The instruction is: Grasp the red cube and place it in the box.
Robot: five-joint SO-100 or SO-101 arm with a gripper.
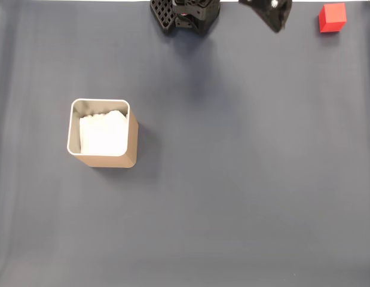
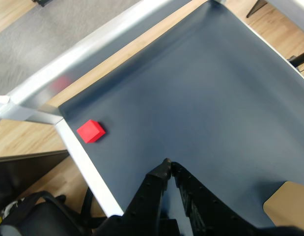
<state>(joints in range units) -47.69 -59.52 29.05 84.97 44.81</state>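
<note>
Black two-finger hand (image 2: 167, 166) is closed and empty, above the dark blue-grey tabletop (image 1: 244, 179). Small matte red cube (image 2: 91, 131) sits at the tabletop's corner, apart from the hand. Tan square box (image 1: 103, 133) with white lining stands well apart from the cube.

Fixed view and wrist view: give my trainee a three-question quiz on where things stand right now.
1. True or false: the red cube already lies inside the box.
2. In the wrist view, the gripper's fingertips are: A) closed together with nothing between them, B) clamped on the red cube, C) spread wide.
3. Fill in: in the fixed view the red cube sits near the top ____ corner of the dark mat.

Key: 1 false; it rests on the mat, far from the box. 2 A. 3 right.
</note>
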